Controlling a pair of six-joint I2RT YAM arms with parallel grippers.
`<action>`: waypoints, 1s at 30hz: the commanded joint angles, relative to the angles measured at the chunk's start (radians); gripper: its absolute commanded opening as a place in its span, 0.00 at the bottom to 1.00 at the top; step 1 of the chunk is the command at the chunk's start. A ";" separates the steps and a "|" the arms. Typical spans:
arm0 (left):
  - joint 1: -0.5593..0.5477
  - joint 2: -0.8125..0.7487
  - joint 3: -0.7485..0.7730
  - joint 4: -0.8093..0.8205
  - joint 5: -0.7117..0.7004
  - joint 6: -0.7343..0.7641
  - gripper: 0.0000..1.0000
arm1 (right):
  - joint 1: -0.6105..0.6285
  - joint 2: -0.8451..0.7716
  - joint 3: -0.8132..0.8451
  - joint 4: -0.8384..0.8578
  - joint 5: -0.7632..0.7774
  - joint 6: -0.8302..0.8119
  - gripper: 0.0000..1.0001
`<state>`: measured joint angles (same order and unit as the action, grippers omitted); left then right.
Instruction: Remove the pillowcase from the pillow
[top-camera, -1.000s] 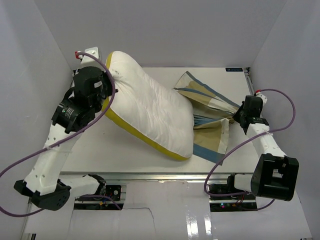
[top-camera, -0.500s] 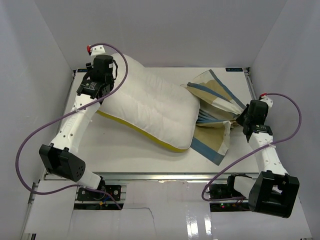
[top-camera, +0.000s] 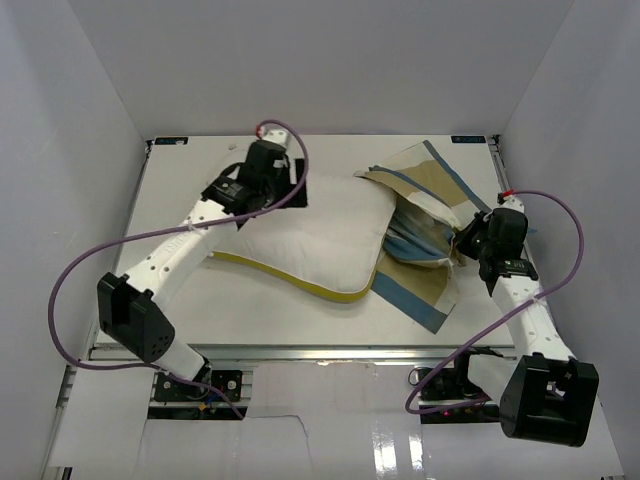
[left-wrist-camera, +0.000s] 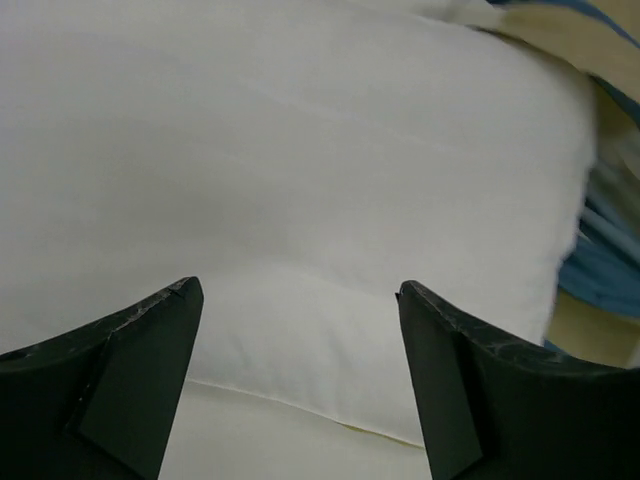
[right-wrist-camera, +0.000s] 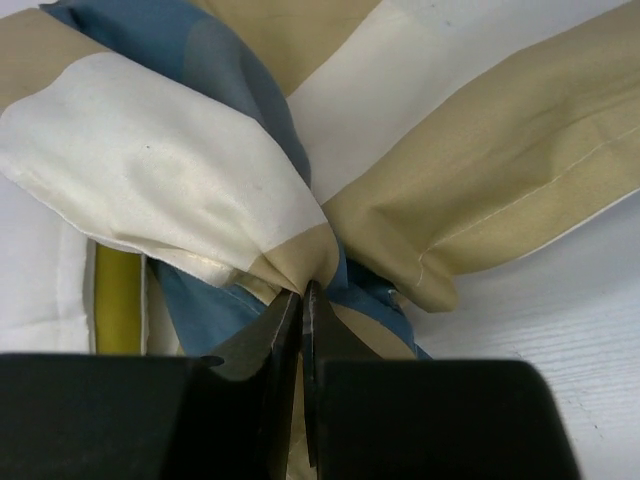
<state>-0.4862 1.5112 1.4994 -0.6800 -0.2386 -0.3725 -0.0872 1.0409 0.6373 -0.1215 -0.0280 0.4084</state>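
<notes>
The white pillow lies flat across the middle of the table, its yellow piping along the near edge. Its right end lies against the bunched tan, blue and cream pillowcase. My left gripper hovers over the pillow's far left part, open, with nothing between its fingers. In the left wrist view the left gripper frames only the pillow. My right gripper is shut on a gathered fold of the pillowcase at the pillowcase's right side, and the pinch shows at the tips of the right gripper.
White walls close in the table on the left, back and right. A metal rail runs along the near edge. Purple cables loop off both arms.
My left gripper opened and let go of the pillow, which dropped flat onto the table. The left arm swung right over it. The right gripper stayed shut on the pillowcase, shifting slightly left.
</notes>
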 joint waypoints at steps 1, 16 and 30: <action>-0.162 0.039 -0.034 0.028 0.159 -0.048 0.90 | 0.017 -0.031 -0.021 0.065 -0.052 0.000 0.08; -0.453 0.539 0.111 0.005 -0.100 -0.175 0.94 | 0.032 -0.044 -0.080 0.068 -0.095 -0.025 0.08; -0.428 -0.020 -0.283 -0.231 -0.399 -0.318 0.00 | 0.015 -0.093 0.057 -0.026 0.154 -0.013 0.08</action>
<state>-0.9379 1.6531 1.2621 -0.7948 -0.5152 -0.6277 -0.0601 0.9619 0.6144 -0.1474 0.0414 0.3931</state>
